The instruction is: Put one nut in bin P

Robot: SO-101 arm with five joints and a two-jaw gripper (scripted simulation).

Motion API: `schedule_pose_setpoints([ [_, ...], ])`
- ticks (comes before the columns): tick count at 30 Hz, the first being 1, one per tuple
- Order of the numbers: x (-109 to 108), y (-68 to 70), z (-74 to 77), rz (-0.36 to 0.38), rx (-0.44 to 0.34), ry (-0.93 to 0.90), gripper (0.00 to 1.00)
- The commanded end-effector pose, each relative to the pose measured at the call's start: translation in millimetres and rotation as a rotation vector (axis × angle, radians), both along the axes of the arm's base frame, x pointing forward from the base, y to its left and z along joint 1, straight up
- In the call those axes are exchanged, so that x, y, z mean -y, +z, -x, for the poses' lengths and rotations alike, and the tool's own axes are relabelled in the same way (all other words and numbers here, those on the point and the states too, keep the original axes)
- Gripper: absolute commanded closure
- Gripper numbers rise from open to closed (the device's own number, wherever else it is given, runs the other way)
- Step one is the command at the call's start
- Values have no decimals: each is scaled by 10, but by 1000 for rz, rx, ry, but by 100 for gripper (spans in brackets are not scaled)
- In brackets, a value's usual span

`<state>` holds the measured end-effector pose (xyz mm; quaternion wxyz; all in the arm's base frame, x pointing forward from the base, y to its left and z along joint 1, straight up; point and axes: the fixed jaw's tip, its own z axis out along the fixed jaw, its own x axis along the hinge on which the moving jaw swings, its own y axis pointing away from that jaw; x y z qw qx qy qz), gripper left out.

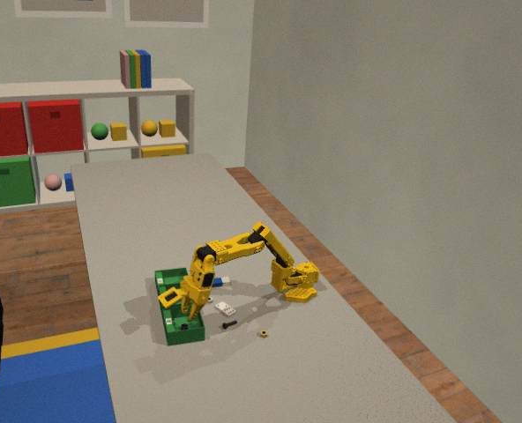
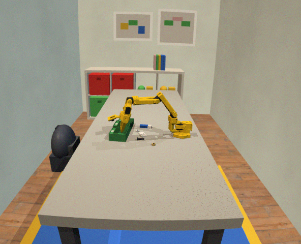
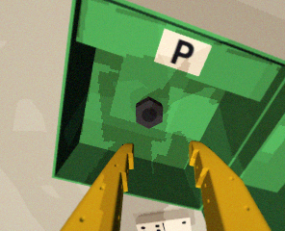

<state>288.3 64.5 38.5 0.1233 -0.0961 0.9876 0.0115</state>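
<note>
The dark hexagonal metal nut (image 3: 149,113) lies flat on the floor of the green plastic bin compartment marked P (image 3: 109,53), just ahead of the yellow fingers and apart from both tips. What is left, by my judgement, is a clean retreat: lift straight up out of the compartment, keep the tips off the green walls so the bin does not shift on the grey counter (image 1: 297,364), and leave the nut undisturbed. The fingers are slightly spread and pinch nothing; neither appears to touch the nut or the bin. Behind them, outside the bin, a white dotted domino tile (image 3: 164,222) rests on the counter. A second, brass-coloured nut (image 1: 263,333) sits well off to the side and should stay there.
</note>
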Motion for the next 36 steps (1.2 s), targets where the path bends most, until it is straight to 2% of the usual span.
schedule_pose_setpoints([
  [1, -45, 347, -47, -17, 89, 18, 83],
  [9, -36, 466, -3, -17, 89, 18, 83],
  [32, -35, 470, -1, -17, 89, 18, 83],
  [36, -4, 506, 29, -16, 88, 11, 83],
])
